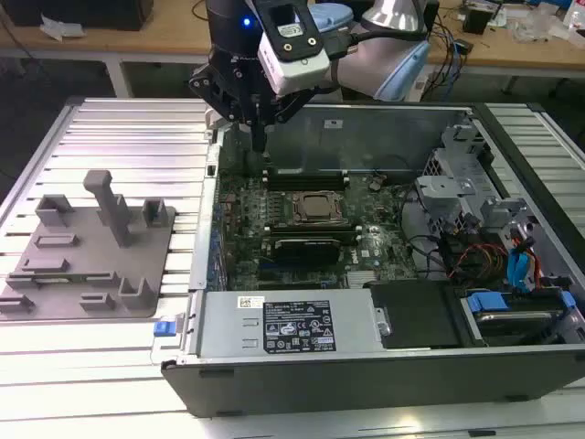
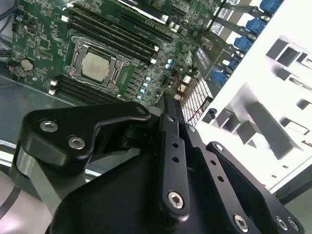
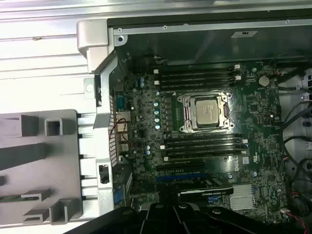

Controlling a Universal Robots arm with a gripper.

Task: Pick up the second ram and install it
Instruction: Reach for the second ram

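One computer case (image 1: 366, 389), one shiny chip (image 3: 207, 111), two groups of black slots (image 3: 197, 80), one grey tray (image 1: 91, 261), one green stick (image 3: 19, 197).

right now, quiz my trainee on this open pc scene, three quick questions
1. True or false: the tool hangs over the grey holder tray.
2. The processor sits between: A) two banks of memory slots; B) two fans; C) two drives.
3. Fill in: the grey holder tray lies to the exterior view's ____ of the computer case.
Key: 1 false, it hangs over the open computer case; 2 A; 3 left.
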